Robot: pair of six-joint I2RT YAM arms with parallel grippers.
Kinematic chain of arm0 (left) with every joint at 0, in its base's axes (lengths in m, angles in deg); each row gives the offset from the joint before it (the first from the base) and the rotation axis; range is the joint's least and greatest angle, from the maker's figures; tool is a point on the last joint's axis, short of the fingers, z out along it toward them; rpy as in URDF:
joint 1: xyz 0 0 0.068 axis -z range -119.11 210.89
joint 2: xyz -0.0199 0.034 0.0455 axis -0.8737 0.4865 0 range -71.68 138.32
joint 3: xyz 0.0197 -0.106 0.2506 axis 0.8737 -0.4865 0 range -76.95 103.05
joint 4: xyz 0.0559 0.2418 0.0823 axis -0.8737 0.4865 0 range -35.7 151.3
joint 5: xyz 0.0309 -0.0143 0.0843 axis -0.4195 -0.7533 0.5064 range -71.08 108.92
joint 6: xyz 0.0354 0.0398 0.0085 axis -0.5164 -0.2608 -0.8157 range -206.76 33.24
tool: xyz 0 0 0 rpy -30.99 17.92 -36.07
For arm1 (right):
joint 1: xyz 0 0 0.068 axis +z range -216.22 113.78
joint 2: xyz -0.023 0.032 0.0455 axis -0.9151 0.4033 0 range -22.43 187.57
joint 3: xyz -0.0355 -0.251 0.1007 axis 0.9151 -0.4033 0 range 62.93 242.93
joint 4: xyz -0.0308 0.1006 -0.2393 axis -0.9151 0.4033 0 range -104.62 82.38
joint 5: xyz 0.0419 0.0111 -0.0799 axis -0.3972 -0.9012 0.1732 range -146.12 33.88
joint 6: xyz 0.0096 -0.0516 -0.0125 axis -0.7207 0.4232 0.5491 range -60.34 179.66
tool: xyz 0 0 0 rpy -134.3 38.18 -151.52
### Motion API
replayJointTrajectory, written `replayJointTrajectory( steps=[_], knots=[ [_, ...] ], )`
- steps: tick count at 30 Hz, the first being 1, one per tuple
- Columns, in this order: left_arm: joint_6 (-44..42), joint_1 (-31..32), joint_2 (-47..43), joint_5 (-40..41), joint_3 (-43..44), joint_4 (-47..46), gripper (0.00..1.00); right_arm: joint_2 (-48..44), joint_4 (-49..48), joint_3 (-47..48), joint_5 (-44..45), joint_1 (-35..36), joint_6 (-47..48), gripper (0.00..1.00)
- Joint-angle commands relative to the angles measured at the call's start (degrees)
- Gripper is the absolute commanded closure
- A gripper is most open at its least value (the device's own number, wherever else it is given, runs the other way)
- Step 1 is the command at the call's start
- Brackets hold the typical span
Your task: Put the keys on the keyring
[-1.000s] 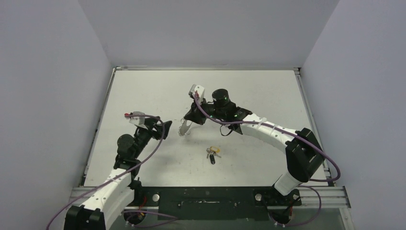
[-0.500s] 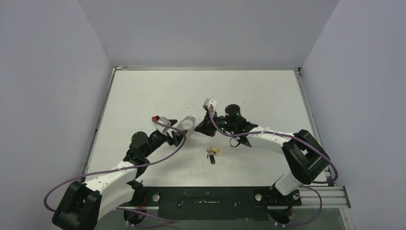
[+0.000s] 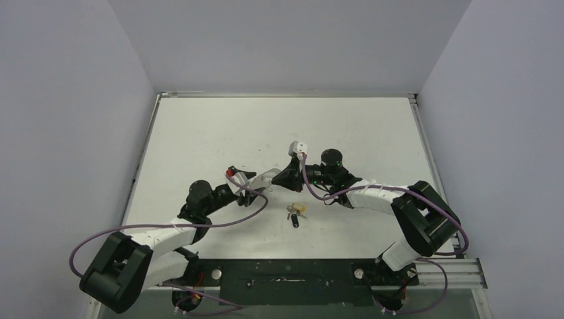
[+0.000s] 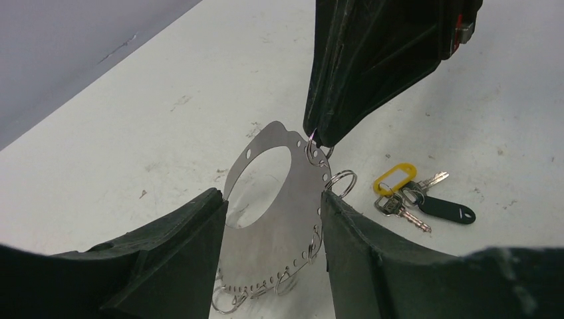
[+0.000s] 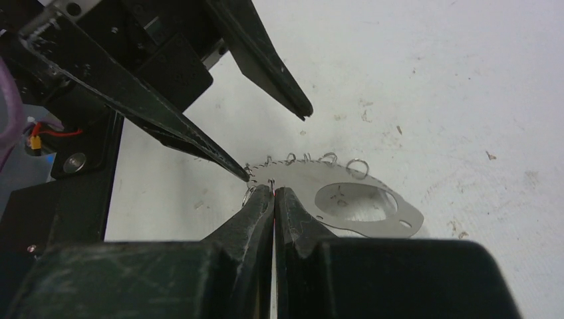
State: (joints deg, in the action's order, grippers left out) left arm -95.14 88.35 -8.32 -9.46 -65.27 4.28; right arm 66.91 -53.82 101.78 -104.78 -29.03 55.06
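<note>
The keyring (image 4: 292,212) is a flat silvery plate with a big hole and small wire rings along its edge; it also shows as the keyring (image 5: 312,181). My right gripper (image 5: 273,189) is shut on one small ring at the plate's edge. The right gripper (image 4: 319,139) is level at the plate's right edge. My left gripper (image 4: 271,196) is open, with a finger on each side of the plate. The left gripper (image 5: 276,145) has one tip at the plate's rim and the other apart from it. The keys (image 4: 416,199), one yellow tagged and one black tagged, lie on the table right of the plate.
From above, both grippers meet at the keyring (image 3: 269,177) in the middle of the white table (image 3: 199,133). The keys (image 3: 294,212) lie just nearer than them. Grey walls stand on three sides. Purple cables loop along both arms.
My left arm has swung right to the keyring and its jaws have narrowed around the plate. My right gripper has carried the keyring right and nearer. The keys have not moved.
</note>
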Motion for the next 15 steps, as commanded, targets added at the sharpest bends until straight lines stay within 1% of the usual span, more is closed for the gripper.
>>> replayJointTrajectory(
  steps=[1,7,15],
  knots=[
    [-3.7,0.4,1.9,-2.1,1.6,-5.7,0.48,-1.1,-8.1,1.0,-5.0,-0.1,0.6,1.0],
    [-3.8,0.4,4.8,-5.3,2.4,-9.6,0.52,-0.5,-9.1,1.4,-6.0,0.2,-0.3,1.0],
    [-1.1,0.4,8.9,-10.1,4.1,-13.9,0.61,-0.2,-8.7,1.6,-6.0,0.4,-0.2,1.0]
  ],
)
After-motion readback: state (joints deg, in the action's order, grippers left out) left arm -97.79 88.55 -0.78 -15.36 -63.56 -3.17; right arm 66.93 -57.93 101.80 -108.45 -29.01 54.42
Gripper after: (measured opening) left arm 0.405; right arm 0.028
